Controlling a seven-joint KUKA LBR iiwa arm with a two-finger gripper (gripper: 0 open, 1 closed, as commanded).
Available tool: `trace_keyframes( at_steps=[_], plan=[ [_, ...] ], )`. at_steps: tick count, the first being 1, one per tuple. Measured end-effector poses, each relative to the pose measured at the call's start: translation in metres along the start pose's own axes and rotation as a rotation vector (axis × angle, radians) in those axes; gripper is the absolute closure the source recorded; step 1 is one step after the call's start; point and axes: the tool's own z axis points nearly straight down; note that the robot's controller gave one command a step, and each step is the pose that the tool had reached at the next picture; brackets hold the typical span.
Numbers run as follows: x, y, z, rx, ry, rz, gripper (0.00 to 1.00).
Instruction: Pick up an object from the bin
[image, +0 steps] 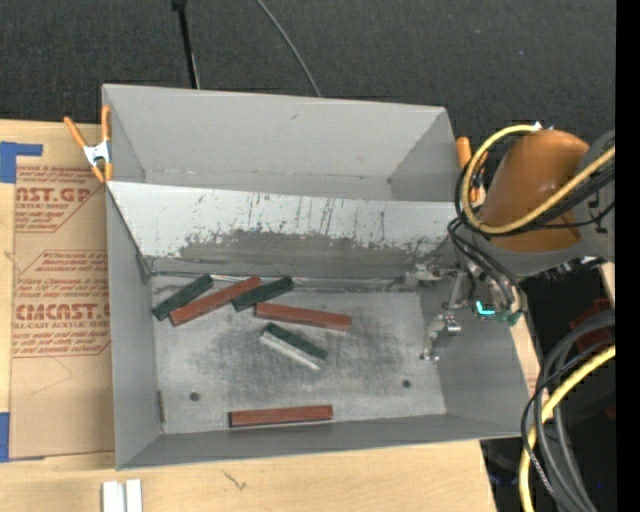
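My gripper (436, 338) hangs at the right side of the bin, close to the right wall, with its thin fingers pointing down over bare floor. Nothing shows between the fingers. The nearest loose things lie to its left: a brown flat bar (303, 317) in the middle of the bin, and just below it a short dark green and white bar (294, 347).
More flat bars lie at the back left: a dark green one (182, 297), a brown one (214, 301) and another dark green one (263, 292). A long brown bar (281, 416) rests along the front wall. The arm with its orange cover and cables stands over the right rim.
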Motion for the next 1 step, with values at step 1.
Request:
trace_keyframes(
  at_steps=[1],
  plan=[
    [-0.002, 0.0003, -0.004, 0.001, -0.007, -0.001, 0.0]
  ],
)
